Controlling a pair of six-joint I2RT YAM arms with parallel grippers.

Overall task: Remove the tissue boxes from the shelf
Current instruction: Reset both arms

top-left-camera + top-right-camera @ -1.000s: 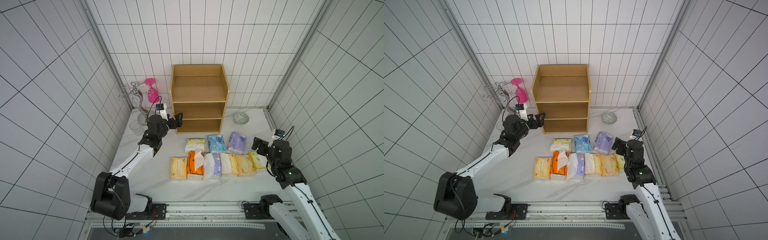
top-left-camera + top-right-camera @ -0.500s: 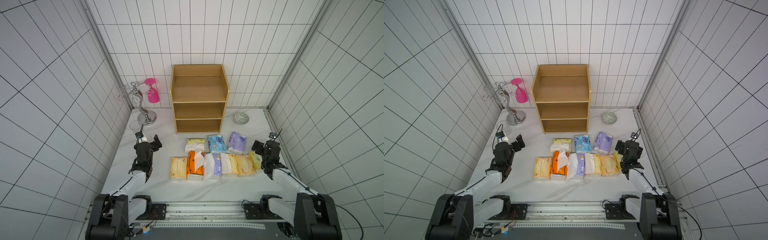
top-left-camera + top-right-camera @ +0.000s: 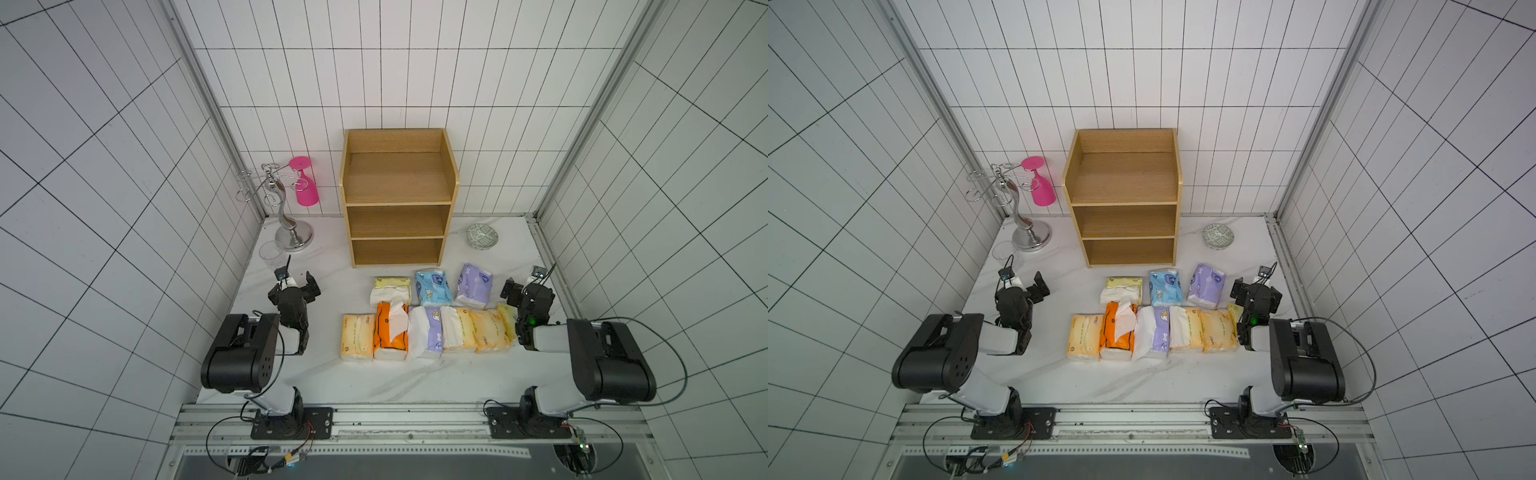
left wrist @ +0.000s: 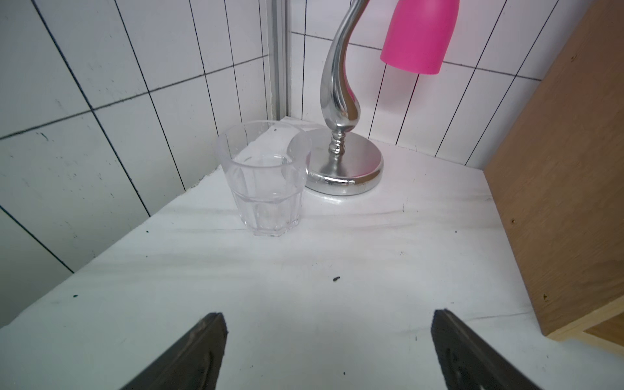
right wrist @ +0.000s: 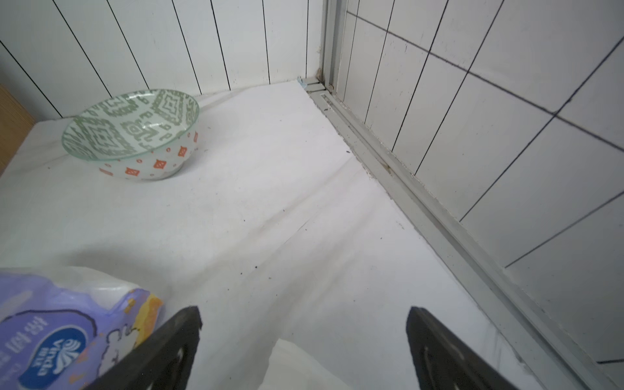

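Nine-ish tissue boxes beside right tool

Left arm and right arm alike — bulky black joint housings, pale grey links, looping black cables.

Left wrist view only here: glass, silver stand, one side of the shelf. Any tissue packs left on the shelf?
Observer: None. In both top views all three tiers of the shelf are bare.
Operator: Where are they, then?
Observer: Nine packs lie on the table in front of it, three in the back row and six in the front row.
Operator: Is one held on the right?
Observer: No. The right gripper has its fingers apart and grips nothing.
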